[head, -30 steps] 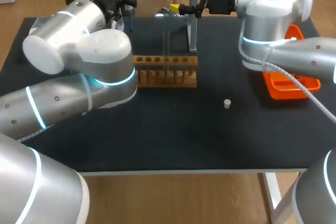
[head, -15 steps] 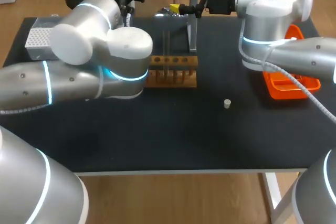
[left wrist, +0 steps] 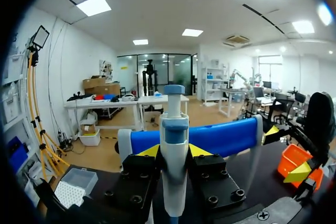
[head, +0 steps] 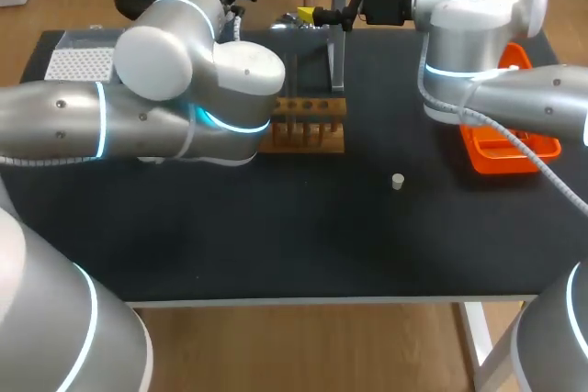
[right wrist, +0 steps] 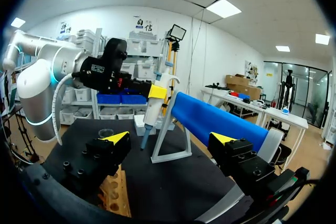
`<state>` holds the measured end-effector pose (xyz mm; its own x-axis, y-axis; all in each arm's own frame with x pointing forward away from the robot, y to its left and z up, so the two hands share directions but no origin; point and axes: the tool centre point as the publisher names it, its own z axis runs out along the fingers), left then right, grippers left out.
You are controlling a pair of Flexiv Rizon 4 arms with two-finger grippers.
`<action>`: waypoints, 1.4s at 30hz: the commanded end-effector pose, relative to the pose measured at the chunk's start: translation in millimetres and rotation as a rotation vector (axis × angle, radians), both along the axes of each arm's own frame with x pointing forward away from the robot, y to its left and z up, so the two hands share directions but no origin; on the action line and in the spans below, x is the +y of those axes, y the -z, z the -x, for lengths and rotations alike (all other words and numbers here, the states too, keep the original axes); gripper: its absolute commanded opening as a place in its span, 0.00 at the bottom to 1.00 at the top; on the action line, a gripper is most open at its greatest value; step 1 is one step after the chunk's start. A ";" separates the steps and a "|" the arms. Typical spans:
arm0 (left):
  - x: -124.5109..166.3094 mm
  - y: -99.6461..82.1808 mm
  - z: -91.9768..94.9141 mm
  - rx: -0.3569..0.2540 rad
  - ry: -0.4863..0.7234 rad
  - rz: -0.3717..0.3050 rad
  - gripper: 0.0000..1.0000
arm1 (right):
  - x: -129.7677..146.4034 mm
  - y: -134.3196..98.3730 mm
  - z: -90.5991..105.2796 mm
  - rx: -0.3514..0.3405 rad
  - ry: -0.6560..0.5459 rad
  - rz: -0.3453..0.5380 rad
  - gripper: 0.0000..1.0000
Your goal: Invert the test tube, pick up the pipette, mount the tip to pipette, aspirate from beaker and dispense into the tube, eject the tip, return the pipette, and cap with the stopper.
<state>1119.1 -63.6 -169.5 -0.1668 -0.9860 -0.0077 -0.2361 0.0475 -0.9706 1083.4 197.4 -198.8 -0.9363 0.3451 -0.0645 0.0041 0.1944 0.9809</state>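
Beside the blue stand (right wrist: 220, 121), left gripper (left wrist: 174, 151) clamps the pipette (left wrist: 174, 124) upright, apparently to return it to the stand; right gripper (right wrist: 169, 138) hangs splayed.

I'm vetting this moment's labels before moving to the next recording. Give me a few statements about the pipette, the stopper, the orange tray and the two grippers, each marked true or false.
1. The left gripper is shut on the pipette. True.
2. The stopper sits in the wooden rack. False: it stands on the bare table, apart from the rack.
3. The right gripper is open and holds nothing. True.
4. The orange tray is on the left side of the table. False: it is on the right side.
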 end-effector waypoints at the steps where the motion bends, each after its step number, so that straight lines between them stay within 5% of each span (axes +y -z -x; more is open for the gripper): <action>1: -1.7 0.4 -6.8 0.019 -0.021 -0.007 0.00 | 0.2 0.2 -0.4 0.000 0.000 0.001 1.00; 42: 2.4 25.0 -43.0 0.146 -0.002 -0.027 0.00 | 0.2 0.2 -0.4 0.000 0.000 0.001 1.00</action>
